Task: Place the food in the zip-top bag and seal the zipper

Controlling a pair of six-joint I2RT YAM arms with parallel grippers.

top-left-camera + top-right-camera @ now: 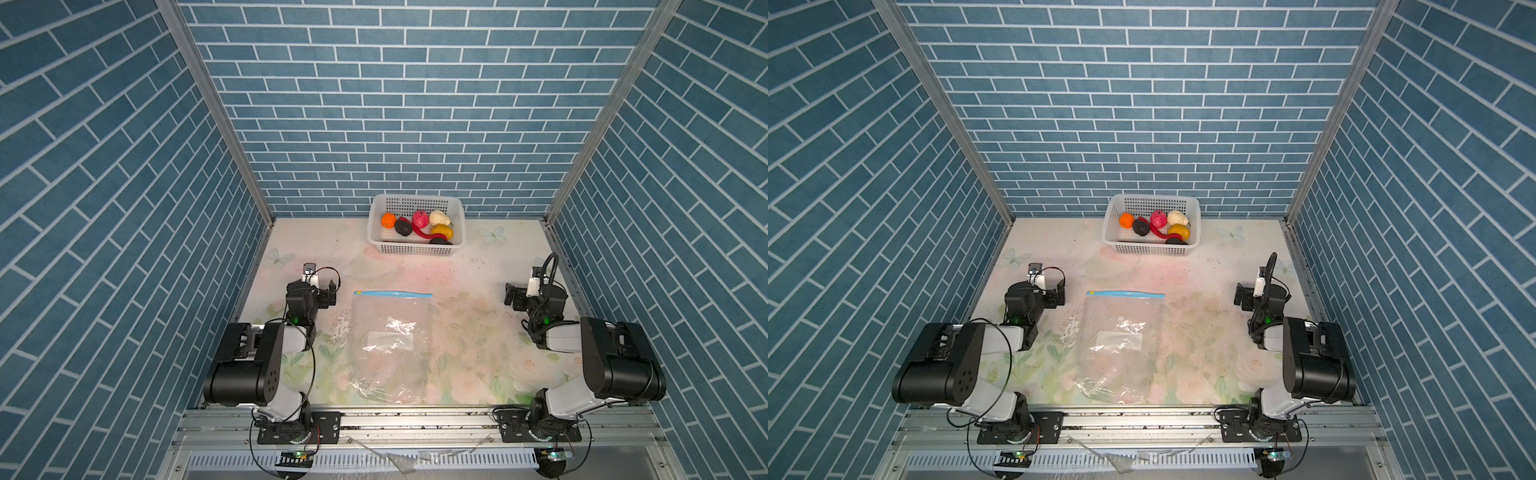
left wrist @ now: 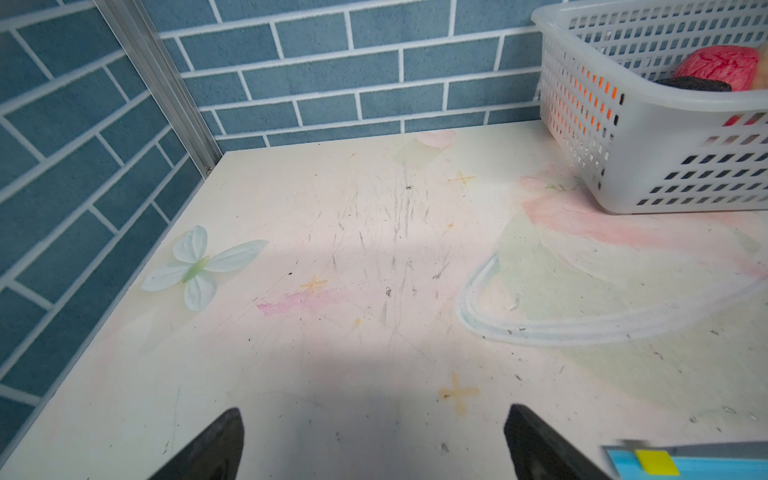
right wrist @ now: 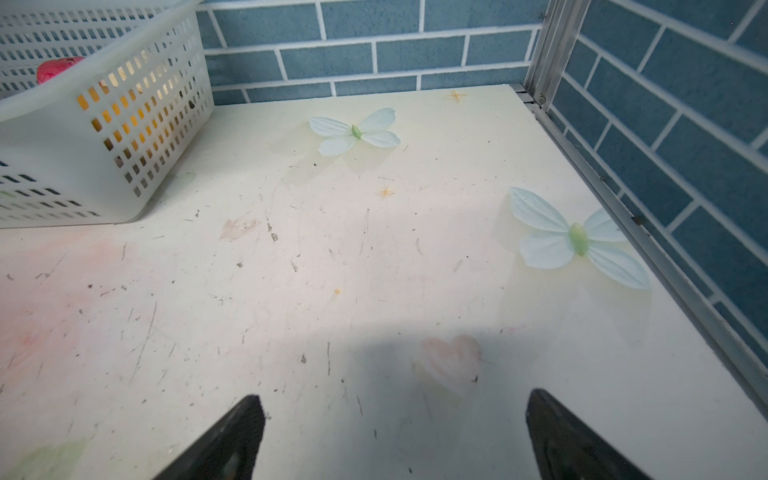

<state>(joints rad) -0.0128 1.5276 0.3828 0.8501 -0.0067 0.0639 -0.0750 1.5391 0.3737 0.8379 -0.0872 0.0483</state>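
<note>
Zip-top bag (image 1: 390, 353) flat mid-frame, zipper (image 1: 392, 294) long axis left-right, yellow tab (image 2: 656, 462) near my left gripper (image 2: 374, 440); right gripper (image 3: 395, 428) farther; both gape empty.

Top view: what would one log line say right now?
food: in basket | bag: flat, empty | left hand: open | right hand: open

Left arm (image 1: 249, 365), 8 o'clock, and right arm (image 1: 615, 365), 4 o'clock: black joint housings, pale grey links, black cables, green lights. Black wedge-shaped tool fingers (image 2: 224, 440).
</note>
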